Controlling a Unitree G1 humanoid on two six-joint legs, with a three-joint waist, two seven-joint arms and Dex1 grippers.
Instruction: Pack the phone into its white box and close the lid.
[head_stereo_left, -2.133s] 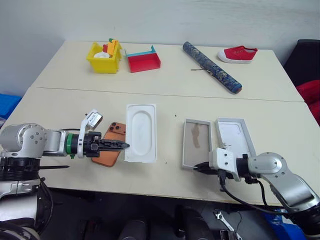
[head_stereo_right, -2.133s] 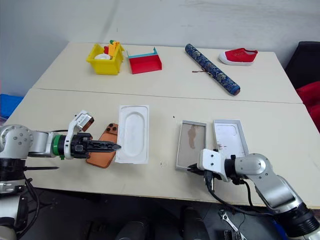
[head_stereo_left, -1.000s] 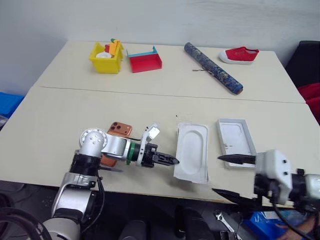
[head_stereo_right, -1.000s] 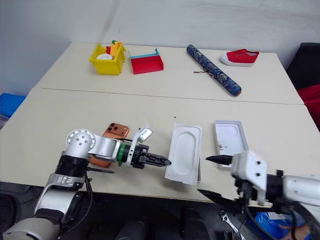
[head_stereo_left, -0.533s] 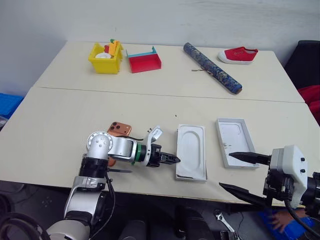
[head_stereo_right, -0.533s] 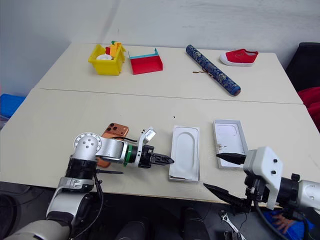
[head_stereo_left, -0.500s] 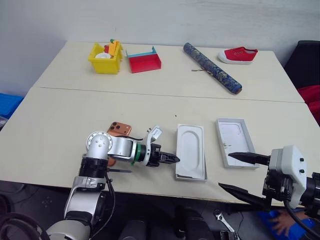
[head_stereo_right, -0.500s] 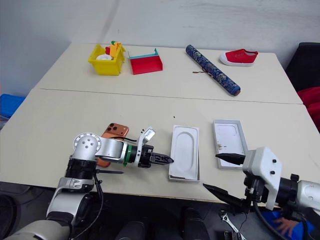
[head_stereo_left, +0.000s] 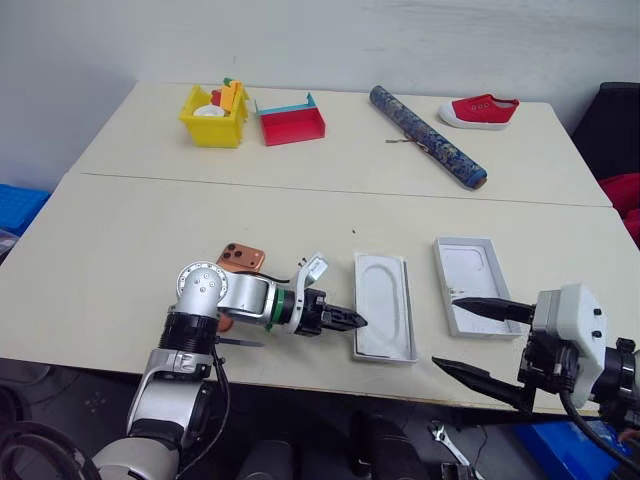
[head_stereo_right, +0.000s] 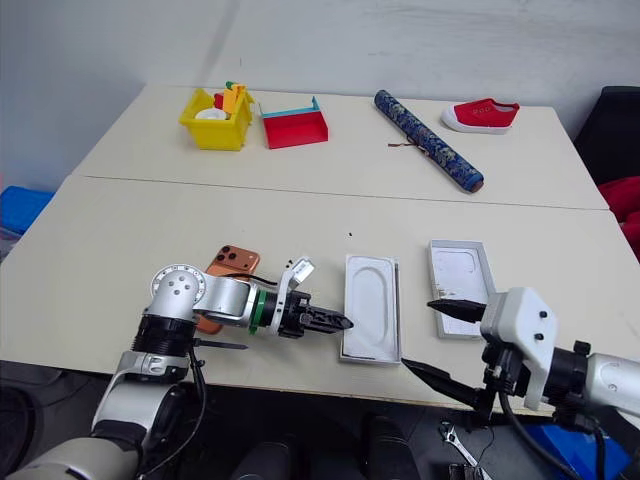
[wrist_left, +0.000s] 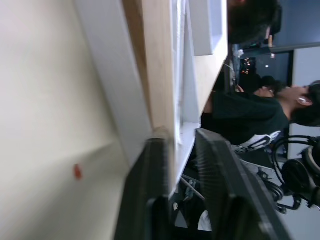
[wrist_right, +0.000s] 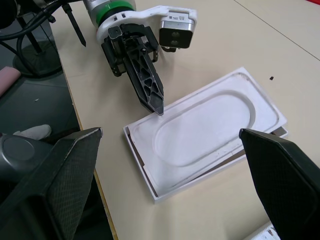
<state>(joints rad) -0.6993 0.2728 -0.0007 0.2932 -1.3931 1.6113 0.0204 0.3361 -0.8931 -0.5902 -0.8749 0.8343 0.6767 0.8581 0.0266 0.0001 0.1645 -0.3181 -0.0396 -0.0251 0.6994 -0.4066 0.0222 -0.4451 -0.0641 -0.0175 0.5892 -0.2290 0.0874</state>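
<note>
Near the desk's front edge, the plastic insert (head_stereo_left: 383, 318) covered the white box (wrist_right: 145, 171). Left gripper (head_stereo_left: 352, 320), narrowly parted, touched its left side. Right gripper (head_stereo_left: 478, 340) gaped wide, empty.

My left arm reaches across toward my right, its pincer (head_stereo_left: 352, 320) level and low, fingers seemingly a narrow gap apart. My right pincer (head_stereo_left: 468, 338) hangs raised, fingers spread wide, pointing toward my left.

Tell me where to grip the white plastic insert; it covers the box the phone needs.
Likely the thin rim of the insert on its long left edge, approached level from the left: it lies flat atop the white box, that rim exposed.
</note>
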